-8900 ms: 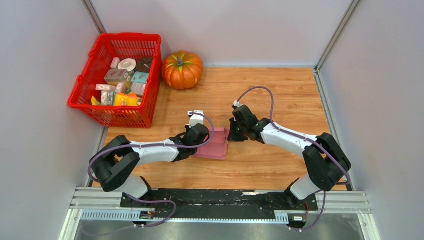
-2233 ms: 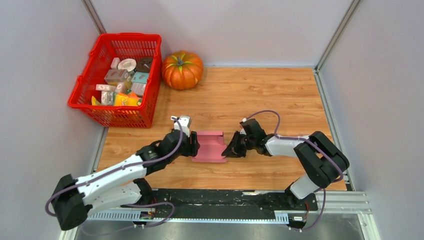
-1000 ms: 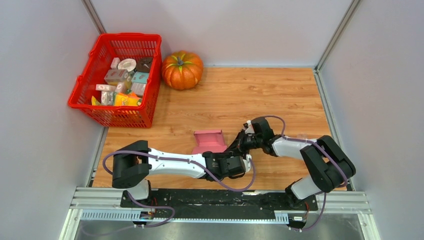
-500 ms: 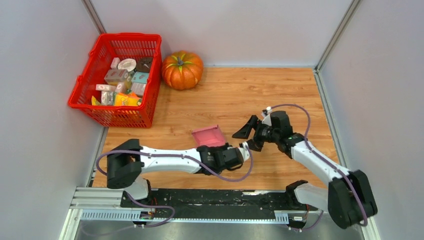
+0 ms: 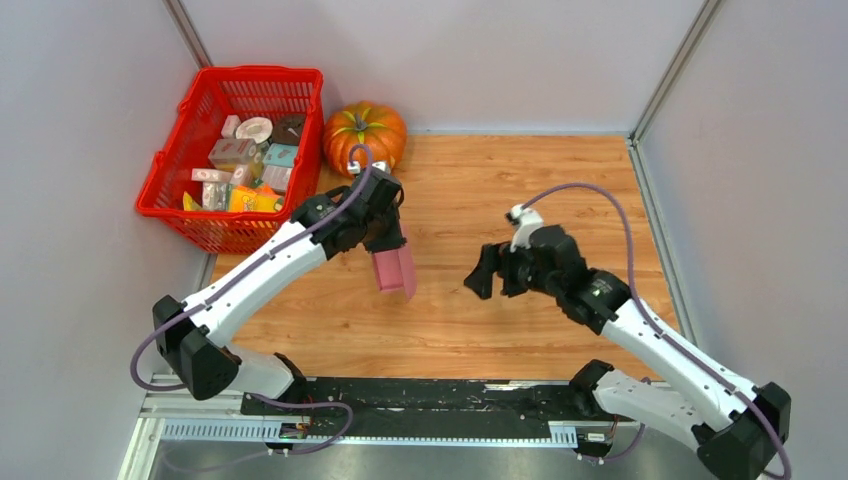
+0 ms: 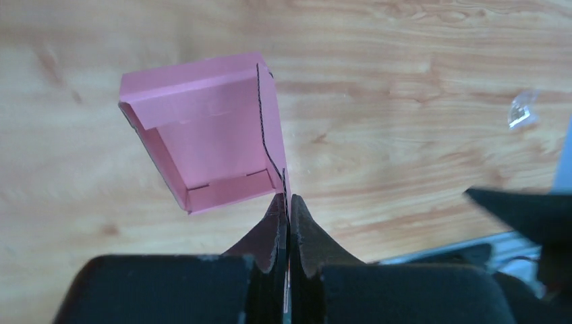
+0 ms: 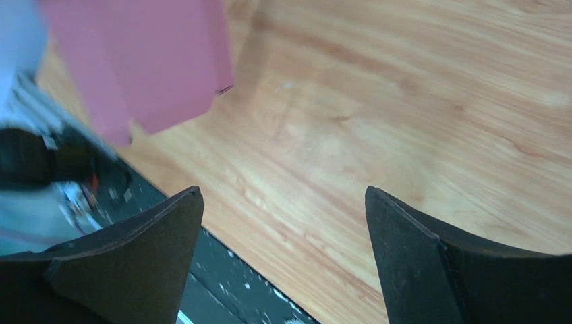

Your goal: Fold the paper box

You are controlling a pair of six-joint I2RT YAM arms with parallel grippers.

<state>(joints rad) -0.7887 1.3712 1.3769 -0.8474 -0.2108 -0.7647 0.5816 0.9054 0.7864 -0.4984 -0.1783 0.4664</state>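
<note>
The paper box is a small pink card tray with its walls folded up. It hangs tilted in the air above the wooden table, left of centre. My left gripper is shut on one side wall of the paper box, whose open inside shows in the left wrist view; the fingertips pinch the thin card edge. My right gripper hovers to the right of the box, apart from it, open and with nothing between its fingers. The right wrist view has the paper box at its upper left.
A red basket of small packaged goods stands at the back left. An orange pumpkin sits beside it, just behind my left wrist. Grey walls close in the table on three sides. A black mounting rail runs along the near edge.
My left arm has moved up, lifting the pink box off the table. My right gripper has opened wide and drawn back to the right.
</note>
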